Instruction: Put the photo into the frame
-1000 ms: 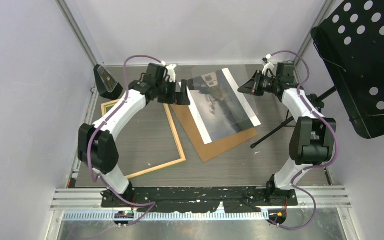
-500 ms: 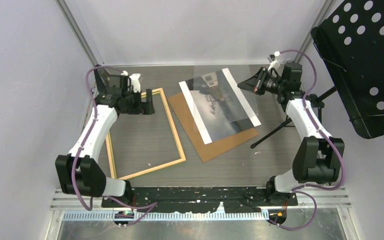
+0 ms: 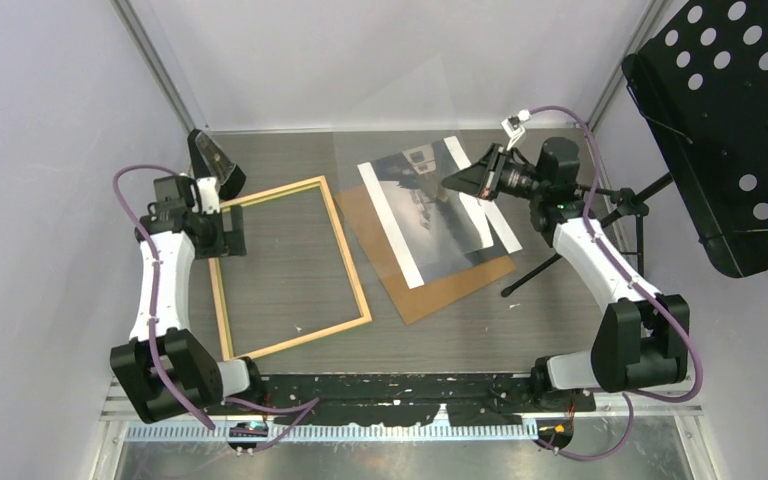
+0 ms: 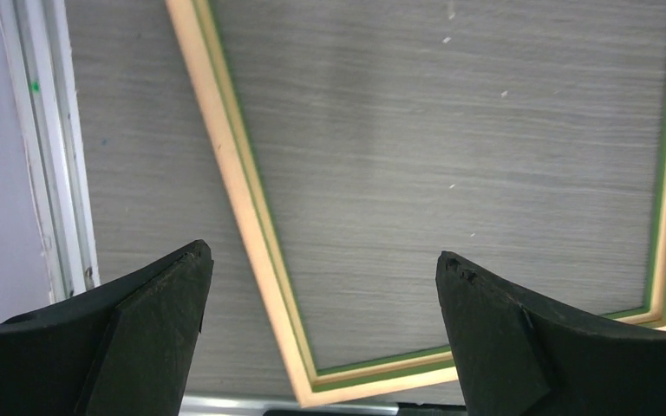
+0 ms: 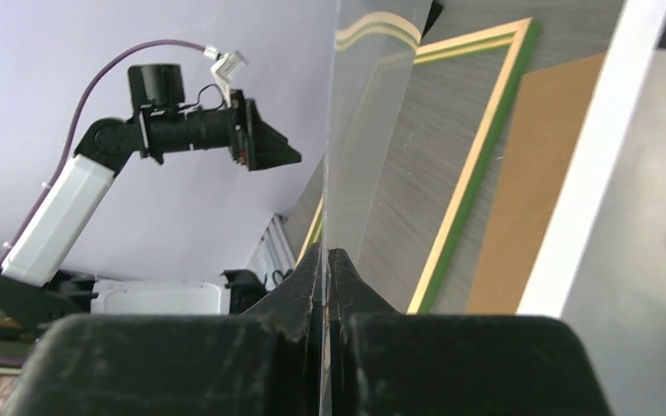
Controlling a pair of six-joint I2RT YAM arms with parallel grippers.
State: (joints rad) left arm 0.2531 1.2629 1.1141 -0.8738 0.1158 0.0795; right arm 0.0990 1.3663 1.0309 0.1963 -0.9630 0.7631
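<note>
The frame (image 3: 349, 256) lies flat at the left middle, wood side up, and its green inner edge shows in the left wrist view (image 4: 234, 173). The photo (image 3: 440, 215) lies on the brown hardboard backing (image 3: 450, 285), right of the frame. My left gripper (image 3: 230, 233) is open and empty, and hovers over the frame's left rail and near corner (image 4: 321, 295). My right gripper (image 3: 463, 181) is shut on the edge of the clear transparent sheet (image 3: 410, 130). It holds the sheet tilted up above the photo. In the right wrist view the sheet (image 5: 364, 130) rises edge-on from the closed fingers (image 5: 299, 295).
A black perforated music stand (image 3: 730, 130) stands at the right, with one leg (image 3: 550, 265) reaching onto the table beside the backing. A black wedge-shaped object (image 3: 215, 160) sits in the back left corner. Enclosure walls close in the sides and back.
My left arm has swung from the sheet's left edge out to the left and now hangs over the frame's left rail. My right gripper has moved left, tilting the clear sheet upward.
</note>
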